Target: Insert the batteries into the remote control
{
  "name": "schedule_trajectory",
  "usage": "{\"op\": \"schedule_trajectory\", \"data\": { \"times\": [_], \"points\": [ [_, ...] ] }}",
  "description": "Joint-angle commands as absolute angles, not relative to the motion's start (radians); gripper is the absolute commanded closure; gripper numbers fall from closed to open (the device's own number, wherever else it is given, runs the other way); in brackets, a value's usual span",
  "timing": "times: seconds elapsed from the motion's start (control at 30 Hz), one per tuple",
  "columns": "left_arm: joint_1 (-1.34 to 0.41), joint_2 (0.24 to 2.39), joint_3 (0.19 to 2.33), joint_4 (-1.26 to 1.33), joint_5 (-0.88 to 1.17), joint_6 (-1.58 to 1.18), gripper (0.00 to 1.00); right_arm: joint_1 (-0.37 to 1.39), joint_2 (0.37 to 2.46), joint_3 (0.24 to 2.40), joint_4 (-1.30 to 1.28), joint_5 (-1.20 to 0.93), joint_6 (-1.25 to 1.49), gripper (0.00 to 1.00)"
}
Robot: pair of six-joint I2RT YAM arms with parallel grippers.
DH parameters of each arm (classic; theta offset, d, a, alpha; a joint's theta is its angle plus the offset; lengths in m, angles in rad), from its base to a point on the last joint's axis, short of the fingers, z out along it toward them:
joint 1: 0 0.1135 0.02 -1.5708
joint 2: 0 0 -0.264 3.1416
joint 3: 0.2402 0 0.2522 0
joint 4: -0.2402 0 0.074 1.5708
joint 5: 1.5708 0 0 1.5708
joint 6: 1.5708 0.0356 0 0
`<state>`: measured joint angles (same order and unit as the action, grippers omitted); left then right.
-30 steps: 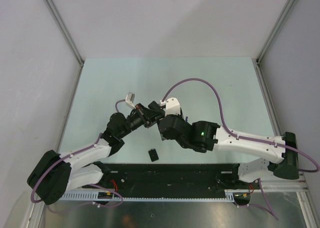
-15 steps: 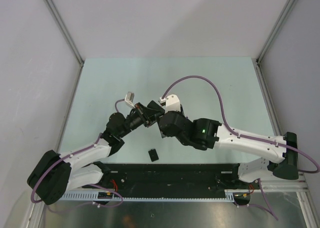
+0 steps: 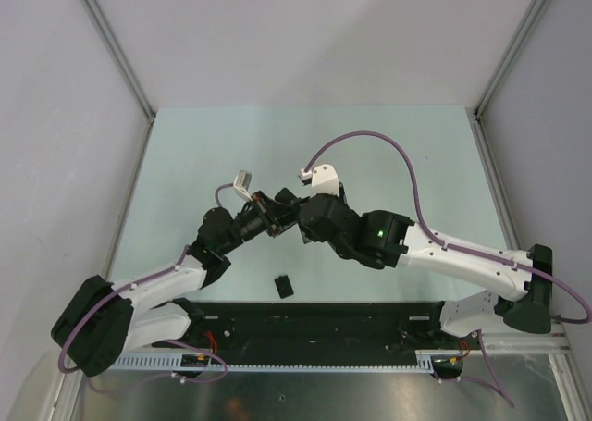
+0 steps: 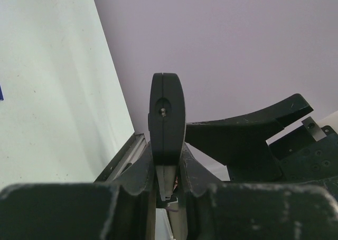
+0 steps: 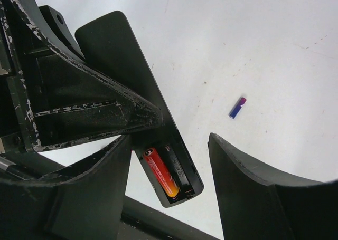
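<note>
- The left hand [image 4: 168,169] is clamped on the remote control [image 5: 108,39]. Its two fingers press on the long flat sides of the thin black bar.
- The left hand holds the remote near the middle of the surface [image 5: 264,50]. The remote looks lifted off the surface, but that is hard to be sure of from these views.
- From the left wrist, the remote shows end on, standing on its thin edge between the fingers.
- One end of the remote sticks out past the left hand. The battery slot at that end is open and has no lid on it.
- The red-orange battery [image 5: 161,172] lies inside the open slot, along one side. The space beside it in the slot is dark, and only a small spring shows there.
- The right hand [image 5: 170,140] is right by that end, with its fingers spread apart and holding nothing.
- One right finger is on each side of the open slot. One is well apart from the remote. The other is very close to it, and I cannot tell if it touches.
- The blue-purple battery [image 5: 237,107] lies alone on the surface, well apart from the remote and from both hands.
- A small black cover [image 3: 283,285] lies flat on the surface, nearer to the arm bases than the two hands are.
</note>
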<state>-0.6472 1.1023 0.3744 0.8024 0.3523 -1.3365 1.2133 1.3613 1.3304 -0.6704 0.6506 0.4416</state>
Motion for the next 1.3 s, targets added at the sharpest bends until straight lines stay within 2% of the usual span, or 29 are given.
{"op": "schedule_trajectory", "data": {
  "times": [0.0,0.7,0.8,1.03,1.27],
  "points": [
    [-0.655,1.1,0.407,0.859,0.417,-1.351,1.0,1.195,1.336,1.367,-0.663,0.719,0.42,0.36],
    [-0.653,1.126,0.407,0.859,0.408,-1.347,1.0,1.163,1.227,1.367,-0.646,0.575,0.495,0.34],
    [-0.65,1.121,0.402,0.859,0.416,-1.344,1.0,1.071,1.189,1.345,-0.661,0.453,0.549,0.34],
    [-0.634,1.115,0.411,0.861,0.469,-1.328,1.0,0.855,1.12,1.227,-0.595,0.01,0.644,0.33],
    [-0.617,1.15,0.466,0.859,0.624,-1.307,1.0,0.671,1.085,1.121,-0.511,-0.391,0.745,0.29]
  ]
}}
